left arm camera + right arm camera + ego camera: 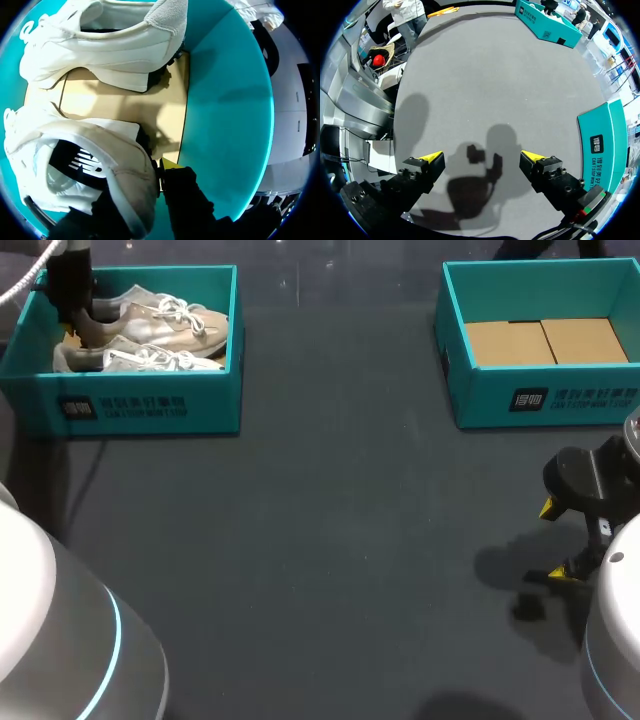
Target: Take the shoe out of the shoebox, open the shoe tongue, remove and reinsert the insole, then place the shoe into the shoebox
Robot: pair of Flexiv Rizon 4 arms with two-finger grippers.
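Note:
Two pale beige shoes lie in the teal shoebox [150, 405] at the table's far left. My left gripper [76, 322] is down inside that box at its left end. In the left wrist view the left gripper [145, 185] is opening at the heel collar of the nearer shoe [75, 150], one finger inside the shoe and one yellow tip outside against the heel. The other shoe [110, 45] lies ahead, its sole toward the gripper. My right gripper [562, 540] hangs open and empty over the table at the right; in its own view the right gripper [482, 160] has only bare table below it.
A second teal box [545, 395] with a brown cardboard floor stands at the far right, and its wall [605, 145] shows beside my right gripper. The left box's teal wall [225, 100] is close beside my left gripper. Dark grey table lies between the boxes.

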